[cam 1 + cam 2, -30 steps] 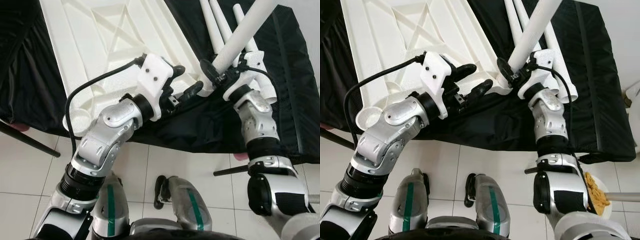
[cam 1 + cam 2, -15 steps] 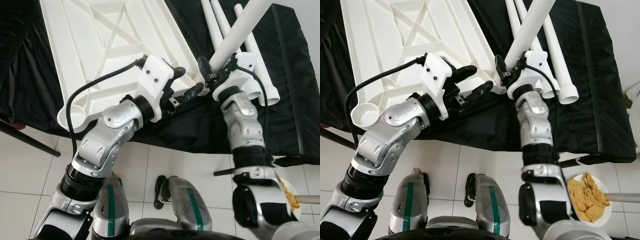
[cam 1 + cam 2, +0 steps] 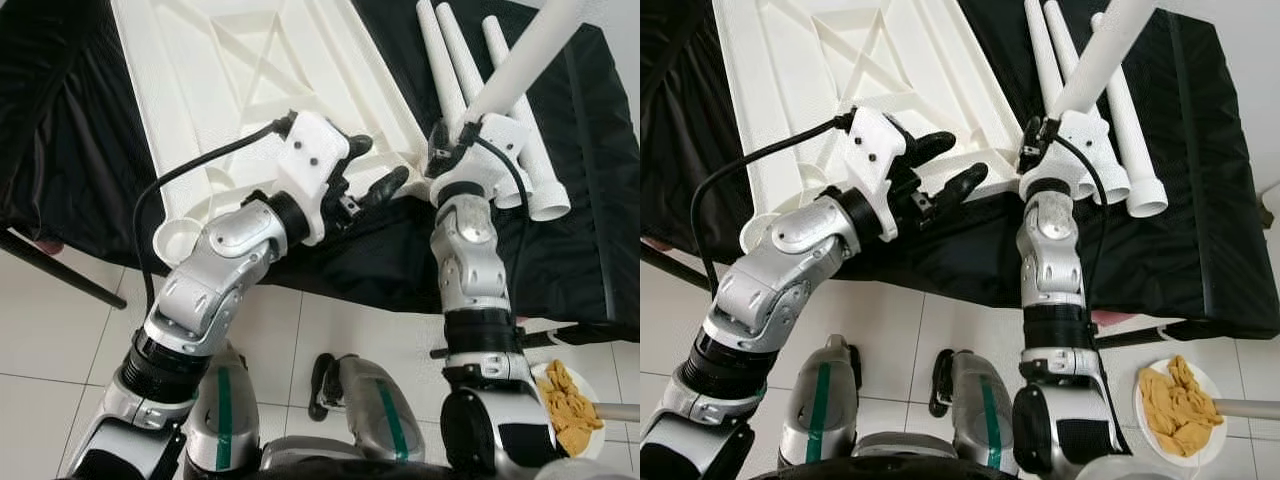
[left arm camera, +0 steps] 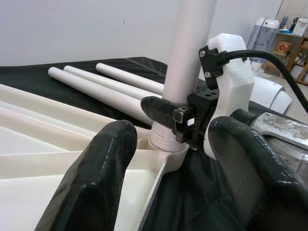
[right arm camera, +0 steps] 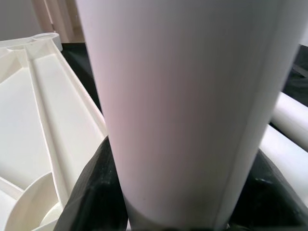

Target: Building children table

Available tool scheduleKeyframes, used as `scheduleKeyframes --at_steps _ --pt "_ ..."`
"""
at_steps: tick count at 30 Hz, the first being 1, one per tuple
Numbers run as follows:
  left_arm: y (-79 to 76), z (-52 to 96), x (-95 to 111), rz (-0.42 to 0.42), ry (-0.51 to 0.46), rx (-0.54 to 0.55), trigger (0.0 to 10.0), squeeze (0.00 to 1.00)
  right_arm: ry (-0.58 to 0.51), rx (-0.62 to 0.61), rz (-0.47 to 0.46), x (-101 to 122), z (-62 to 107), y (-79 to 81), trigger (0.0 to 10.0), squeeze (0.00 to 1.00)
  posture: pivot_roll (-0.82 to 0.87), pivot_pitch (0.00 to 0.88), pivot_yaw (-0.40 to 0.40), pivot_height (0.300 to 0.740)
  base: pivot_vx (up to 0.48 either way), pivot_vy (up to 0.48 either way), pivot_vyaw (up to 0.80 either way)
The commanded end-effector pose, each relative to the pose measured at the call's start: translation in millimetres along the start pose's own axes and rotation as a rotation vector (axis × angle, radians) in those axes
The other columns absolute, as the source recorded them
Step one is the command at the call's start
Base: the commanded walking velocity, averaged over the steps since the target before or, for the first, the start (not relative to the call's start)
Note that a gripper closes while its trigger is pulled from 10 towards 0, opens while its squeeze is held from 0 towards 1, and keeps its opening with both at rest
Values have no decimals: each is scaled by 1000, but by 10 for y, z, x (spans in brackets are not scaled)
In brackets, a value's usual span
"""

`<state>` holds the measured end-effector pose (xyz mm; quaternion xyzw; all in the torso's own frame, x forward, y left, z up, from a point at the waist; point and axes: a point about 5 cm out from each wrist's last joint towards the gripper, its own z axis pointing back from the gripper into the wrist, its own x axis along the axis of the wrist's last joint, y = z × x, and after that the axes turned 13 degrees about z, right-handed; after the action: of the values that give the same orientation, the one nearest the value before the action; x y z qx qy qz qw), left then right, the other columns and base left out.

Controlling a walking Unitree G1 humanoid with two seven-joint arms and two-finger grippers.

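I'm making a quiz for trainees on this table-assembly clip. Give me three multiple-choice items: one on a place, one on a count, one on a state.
1. Where does the held table leg meet the white tabletop?
A. At its near corner socket
B. At its centre
C. At its far edge

2. How many loose legs lie on the black cloth?
A. One
B. Three
C. Five

3. How is the left pincer?
A. Shut on a leg
B. Open, holding nothing
C. Shut on the tabletop

Key:
1 A: the left wrist view shows the leg standing in the corner socket.
2 B: three lie side by side.
3 B: its fingers are spread apart, while the right pincer grips the leg.
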<state>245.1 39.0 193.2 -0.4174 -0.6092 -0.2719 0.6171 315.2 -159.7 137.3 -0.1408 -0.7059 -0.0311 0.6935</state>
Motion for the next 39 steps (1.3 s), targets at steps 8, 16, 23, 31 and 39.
scheduleKeyframes --at_steps 8,16,23,31,39 --pt "-62 -13 -20 11 6 -40 10000 0 122 -55 44 -208 58 -75 10000 0 97 44 -109 740 0 0 0" --pt "-58 -18 -19 11 5 -39 10000 0 60 33 -18 -104 42 22 10000 1000 96 41 -107 740 0 0 0" --pt "-55 -16 -18 9 6 -38 10000 0 -40 170 -47 71 -40 44 10000 1000 97 44 -107 740 0 0 0" --pt "-51 -12 -14 9 5 -36 10000 0 -83 123 -130 238 -225 -185 10000 0 95 48 -105 740 0 0 0" --pt "-50 -13 -15 10 4 -33 10000 0 -85 125 -156 227 -237 -196 10000 0 99 51 -105 740 0 0 0"
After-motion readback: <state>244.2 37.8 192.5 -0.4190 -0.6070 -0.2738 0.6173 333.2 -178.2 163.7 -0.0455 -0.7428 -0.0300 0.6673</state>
